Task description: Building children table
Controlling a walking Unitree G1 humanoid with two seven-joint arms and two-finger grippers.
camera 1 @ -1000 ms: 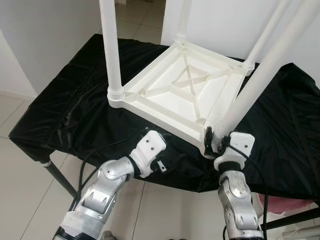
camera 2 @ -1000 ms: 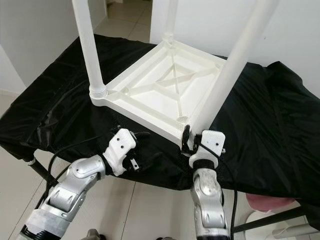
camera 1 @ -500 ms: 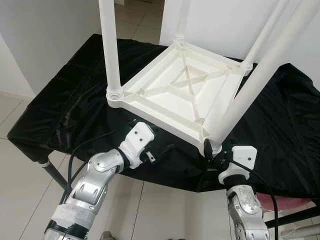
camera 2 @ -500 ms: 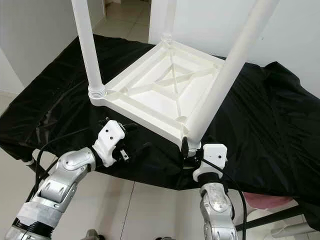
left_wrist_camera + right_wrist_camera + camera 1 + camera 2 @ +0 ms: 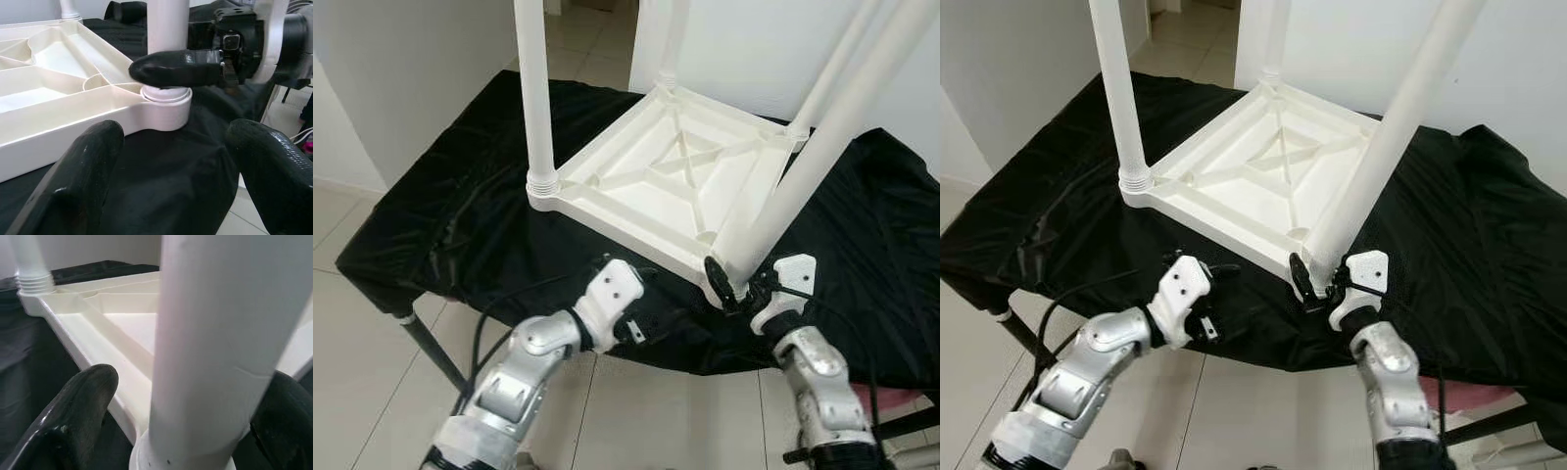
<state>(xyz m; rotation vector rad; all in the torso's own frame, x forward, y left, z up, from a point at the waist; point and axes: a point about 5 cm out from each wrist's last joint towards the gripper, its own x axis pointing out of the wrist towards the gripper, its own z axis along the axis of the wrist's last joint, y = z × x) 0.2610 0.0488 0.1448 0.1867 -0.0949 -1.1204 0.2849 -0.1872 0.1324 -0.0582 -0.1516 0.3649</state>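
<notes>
The 4 white legs [image 5: 536, 88] run off the frame top. The upturned children table [image 5: 671, 181] points legs up. Right gripper [image 5: 729, 284] jaws straddle the near leg [image 5: 808, 157]; left gripper [image 5: 166, 161] jaws gape wide.

Right hand [image 5: 1317, 279] grips the white table leg [image 5: 1386, 137].

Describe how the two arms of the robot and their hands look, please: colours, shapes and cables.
Both arms are built of rounded, shiny silver metal segments. Each ends in a white, boxy plastic wrist block carrying two long, rounded black fingers: the left hand and the right hand. Thin black cables loop along the outside of each forearm. The left arm has pale tape or wrapping near its upper end.
</notes>
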